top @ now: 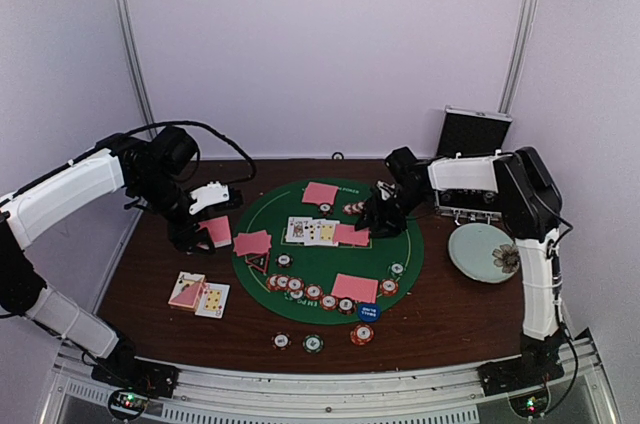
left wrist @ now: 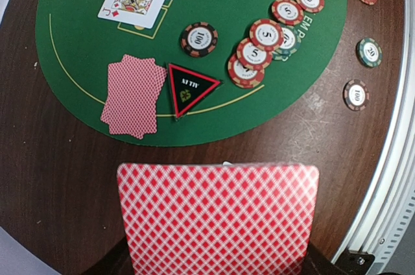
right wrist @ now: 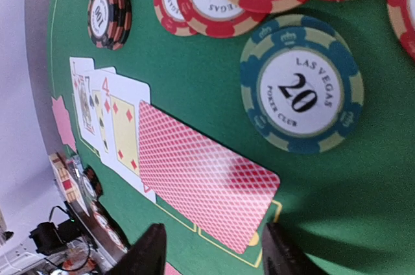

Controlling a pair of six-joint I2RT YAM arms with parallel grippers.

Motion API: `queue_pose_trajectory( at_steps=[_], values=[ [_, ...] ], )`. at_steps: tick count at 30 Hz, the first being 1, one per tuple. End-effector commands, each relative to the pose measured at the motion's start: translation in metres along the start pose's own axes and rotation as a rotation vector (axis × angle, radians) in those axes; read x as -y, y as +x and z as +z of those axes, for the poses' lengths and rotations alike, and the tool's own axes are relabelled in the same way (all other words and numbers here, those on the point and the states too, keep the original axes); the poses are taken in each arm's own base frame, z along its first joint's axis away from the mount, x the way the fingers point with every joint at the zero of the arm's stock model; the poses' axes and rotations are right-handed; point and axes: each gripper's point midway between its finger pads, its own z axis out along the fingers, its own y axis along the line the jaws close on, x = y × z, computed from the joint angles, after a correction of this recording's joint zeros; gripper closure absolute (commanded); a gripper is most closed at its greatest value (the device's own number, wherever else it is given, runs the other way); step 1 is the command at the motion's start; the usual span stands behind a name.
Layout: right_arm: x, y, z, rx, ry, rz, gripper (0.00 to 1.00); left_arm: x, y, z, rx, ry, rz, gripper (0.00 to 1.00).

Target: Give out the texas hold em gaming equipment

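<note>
Beside green mat (left wrist: 71,48), left pincer (top: 203,232) pinching red-backed deck of cards, long axis crosswise; right pincer (right wrist: 214,252) spread over face-down card (right wrist: 204,174)

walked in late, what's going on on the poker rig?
Mid-deal. The left pincer is shut on a red-backed deck of cards, held over the table just short of the green mat. The right pincer is open low over the mat, with a face-down card lying flat at the end of the face-up row. A line of chips sits along the mat's near edge.
</note>
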Motion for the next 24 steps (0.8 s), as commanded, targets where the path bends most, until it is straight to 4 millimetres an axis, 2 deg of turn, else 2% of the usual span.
queue_pose_trajectory(
  at_steps=[1,4,8,12,15,18,20,24],
  values=[
    [0.006,0.0,-0.037,0.06,0.135,-0.046,0.36,0.0,-0.007,-0.007,0.039,-0.015,0.02,1.0],
    [-0.016,-0.006,-0.063,0.14,0.114,-0.074,0.3,0.0,-0.008,-0.008,0.043,-0.015,0.022,1.0],
    [-0.074,0.003,-0.078,0.188,0.0,-0.144,0.27,-0.001,-0.01,-0.009,0.048,-0.012,0.02,1.0],
    [-0.15,0.027,-0.07,0.187,-0.205,-0.197,0.21,-0.001,-0.013,-0.009,0.055,-0.007,0.014,1.0],
    [-0.207,0.059,-0.054,0.135,-0.354,-0.234,0.18,-0.001,-0.015,-0.01,0.062,-0.005,0.007,1.0],
    [-0.25,0.082,-0.042,0.083,-0.482,-0.239,0.16,0.0,-0.017,-0.009,0.07,0.008,-0.003,1.0],
    [-0.269,0.092,-0.036,0.056,-0.535,-0.242,0.14,-0.001,-0.017,-0.009,0.069,0.008,-0.008,1.0],
    [-0.288,0.109,-0.021,0.007,-0.586,-0.246,0.14,-0.001,-0.021,-0.011,0.082,0.008,-0.012,1.0]
  ],
)
